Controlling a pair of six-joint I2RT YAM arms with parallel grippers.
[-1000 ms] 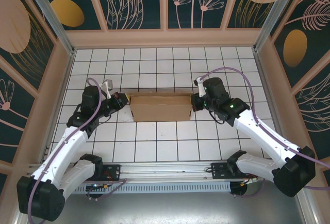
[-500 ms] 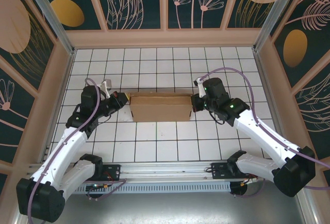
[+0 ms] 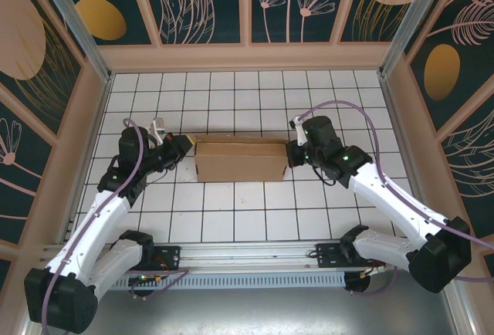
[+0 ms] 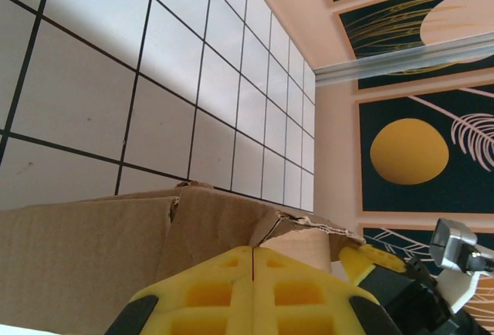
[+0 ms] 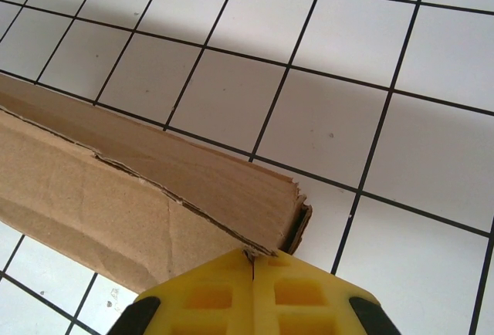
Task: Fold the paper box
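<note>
**Brown box lies between two closed grippers**

The paper box [image 3: 241, 161] is in the middle of the white tiled table [image 3: 231, 219], with its long side going from left to right. It is plain brown cardboard without any print, folded into a long and low shape. From above, its top is a flat rectangle with a thin darker line along the far edge.

In the right wrist view the box [image 5: 116, 188] shows two layers of cardboard, one over the other, with a rough, uneven edge line between them. At its end the layers meet in a narrow corner with a dark gap.

In the left wrist view the box [image 4: 93, 250] shows a fold line, and its end flap is bent and a little ragged.

The left gripper [image 3: 187, 148] is at the left end of the box, with its yellow fingers [image 4: 208, 289] pressed together and holding the cardboard edge. The right gripper [image 3: 290, 153] is at the right end. Its fingers [image 5: 297, 289] are also pressed together, and their tips are at the box corner.
</note>
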